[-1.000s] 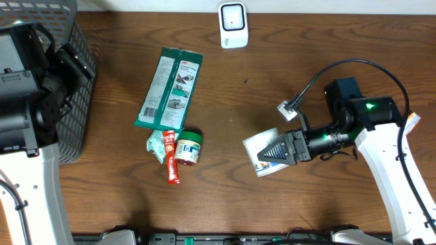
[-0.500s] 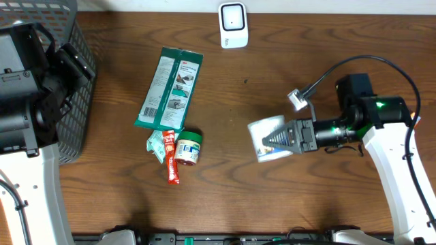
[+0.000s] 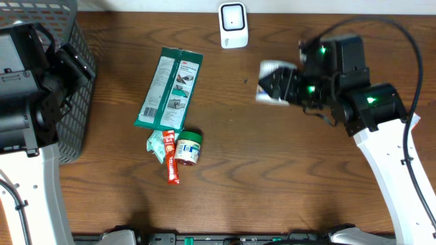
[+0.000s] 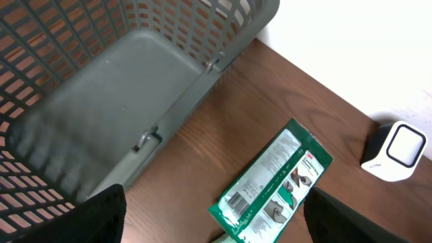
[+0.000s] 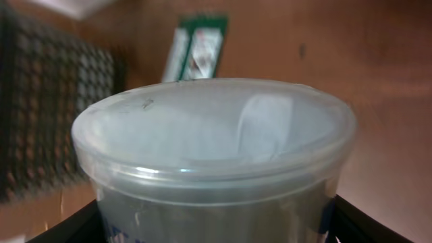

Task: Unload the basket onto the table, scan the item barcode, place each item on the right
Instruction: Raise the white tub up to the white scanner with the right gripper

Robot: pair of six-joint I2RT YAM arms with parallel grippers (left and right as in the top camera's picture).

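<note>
The right gripper (image 3: 281,84) is clamped on a clear plastic tub with a snap-on lid (image 5: 214,152), its fingers pressing the tub's sides. It holds the tub off the brown wooden table (image 3: 231,190), tipped onto its side. In the overhead view the tub sits at about two o'clock from the table's middle. Its lidded end points towards twelve o'clock, and the white box-shaped barcode scanner (image 3: 234,25) stands at the twelve o'clock edge. Tub and scanner are near each other but apart. In the right wrist view the lid fills the frame, with a pale label patch showing through it. No barcode can be made out.

The left gripper (image 4: 214,202) hangs with its two dark fingers (image 4: 101,216) spread wide and nothing between them. It is at the nine o'clock side, above the rim of the grey plastic mesh basket (image 3: 76,102).

A long green foil packet with a white printed label (image 3: 169,88) lies flat at about ten o'clock from the middle. At that packet's six o'clock end, three things touch or overlap:
- a small jar with a green cap (image 3: 188,148)
- a red sachet (image 3: 172,169)
- a small pale green packet (image 3: 157,144)
</note>
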